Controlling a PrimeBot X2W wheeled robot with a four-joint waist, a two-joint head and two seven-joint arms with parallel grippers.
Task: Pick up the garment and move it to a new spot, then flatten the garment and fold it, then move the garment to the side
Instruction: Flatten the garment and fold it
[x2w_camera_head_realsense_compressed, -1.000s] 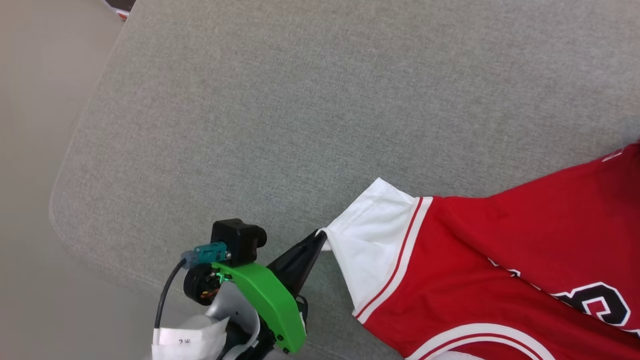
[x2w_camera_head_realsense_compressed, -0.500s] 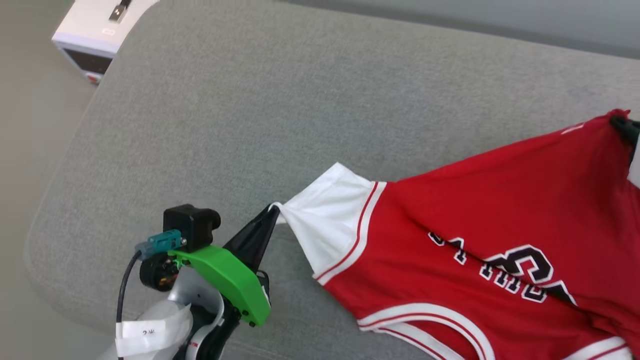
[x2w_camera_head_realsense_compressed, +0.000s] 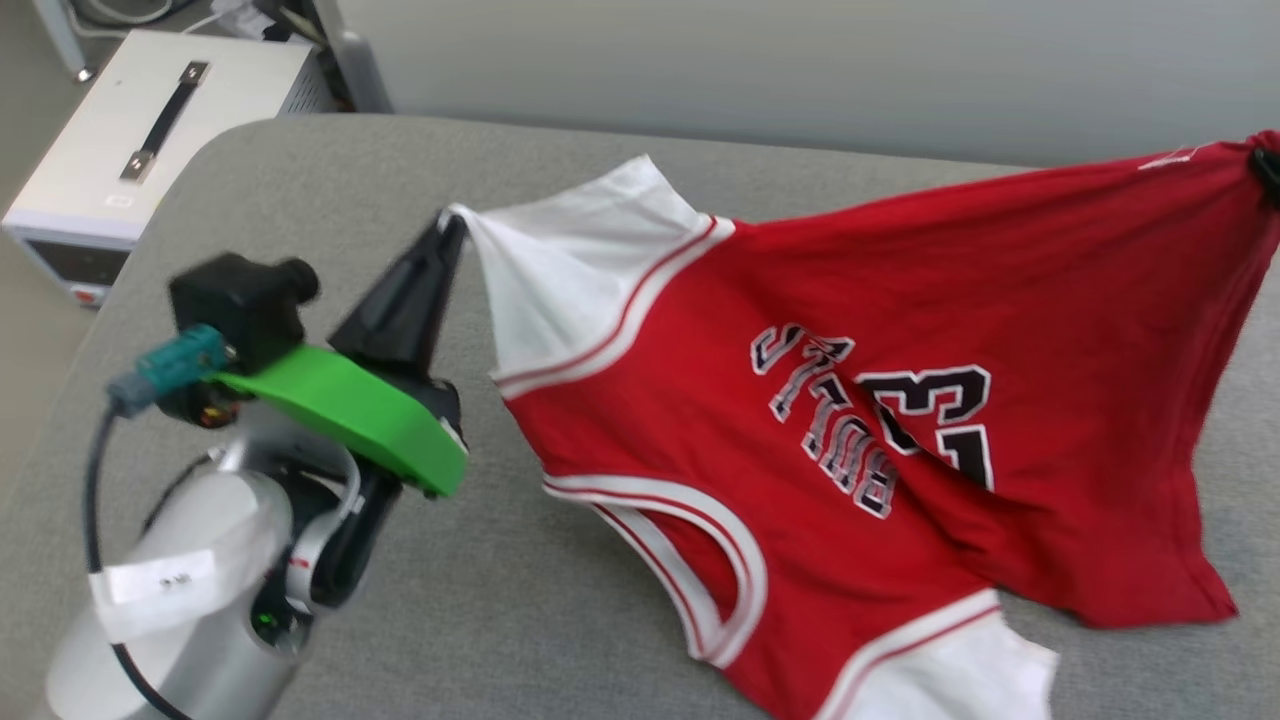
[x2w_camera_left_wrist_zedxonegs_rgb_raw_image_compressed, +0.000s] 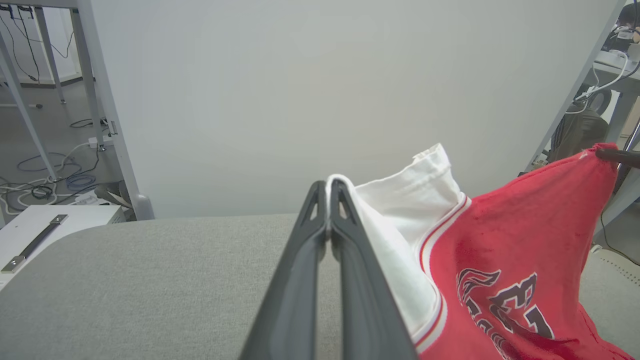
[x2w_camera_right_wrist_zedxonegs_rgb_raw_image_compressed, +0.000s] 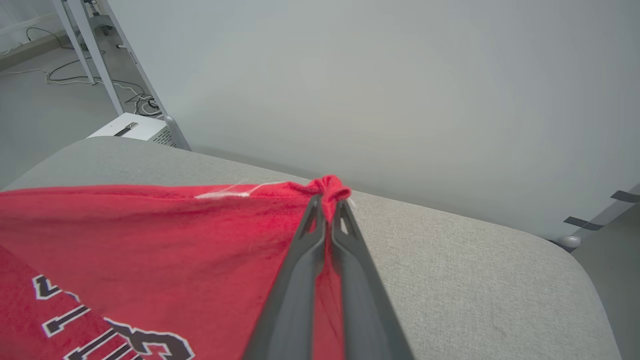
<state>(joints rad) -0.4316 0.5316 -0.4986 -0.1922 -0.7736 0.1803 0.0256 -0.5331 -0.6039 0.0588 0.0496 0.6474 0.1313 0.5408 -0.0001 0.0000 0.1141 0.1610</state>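
my left jaws pinch the white sleeve (x2w_camera_head_realsense_compressed: 560, 260) tip, my right jaws pinch a red corner (x2w_camera_right_wrist_zedxonegs_rgb_raw_image_compressed: 327, 189) – the garment (x2w_camera_head_realsense_compressed: 800, 300) hangs stretched between them over the grey table (x2w_camera_head_realsense_compressed: 500, 620). if i pull harder, the thin cloth may slip out.

- Grey upholstered cushion (x2w_camera_head_realsense_compressed: 520, 620) lies broad and flat.
- White box (x2w_camera_head_realsense_compressed: 90, 190) with dark handle stands off its far left corner.
- Pale wall (x2w_camera_head_realsense_compressed: 800, 70) runs behind its far edge.

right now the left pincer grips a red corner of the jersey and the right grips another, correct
No: the left pincer grips the white sleeve of the jersey, as the left wrist view shows. The right pincer does grip a red corner.
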